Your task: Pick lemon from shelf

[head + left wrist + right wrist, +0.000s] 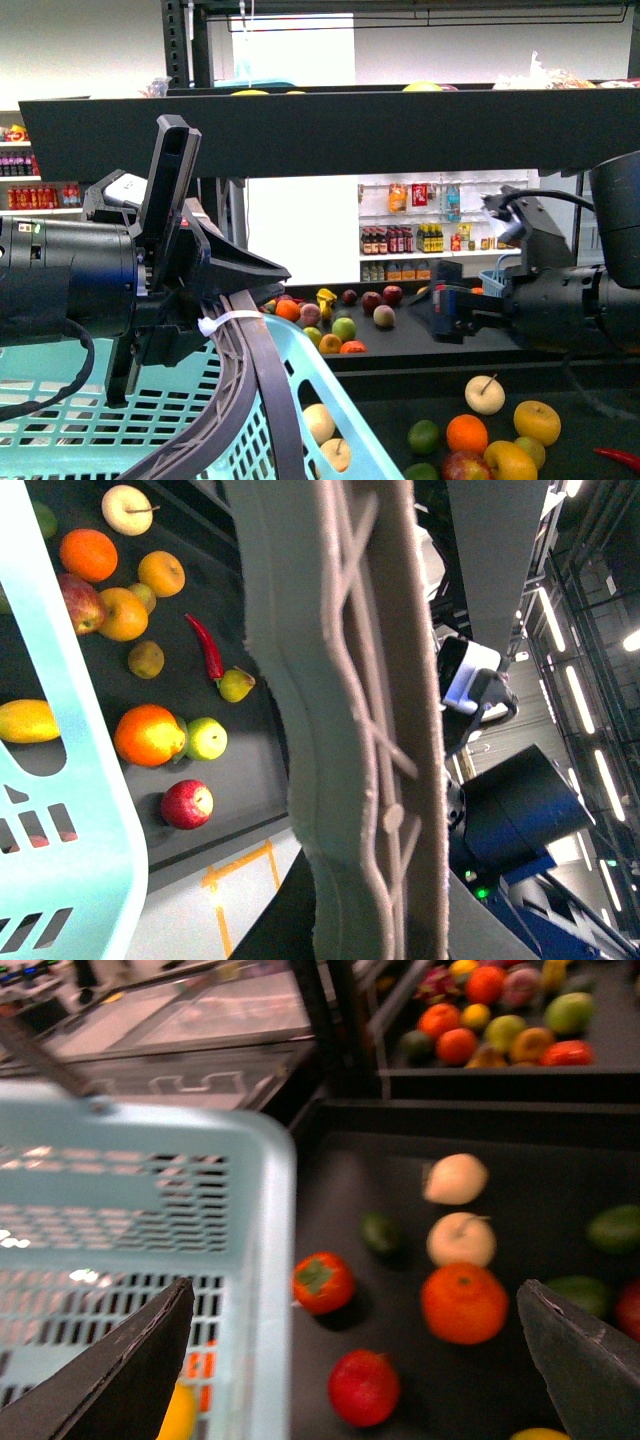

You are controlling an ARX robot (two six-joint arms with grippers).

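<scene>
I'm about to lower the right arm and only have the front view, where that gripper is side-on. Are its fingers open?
Observer: Yes. In the right wrist view the right gripper has its fingers wide apart, with nothing between them.
Operator: What's near it, beside the basket?
Observer: A red fruit with a green calyx lies on the shelf tray, close to the basket wall. It doesn't show in your view.
Operator: Any lemon there?
Observer: A yellow shape shows through the basket's slats, but it's too blurred to name.
</scene>
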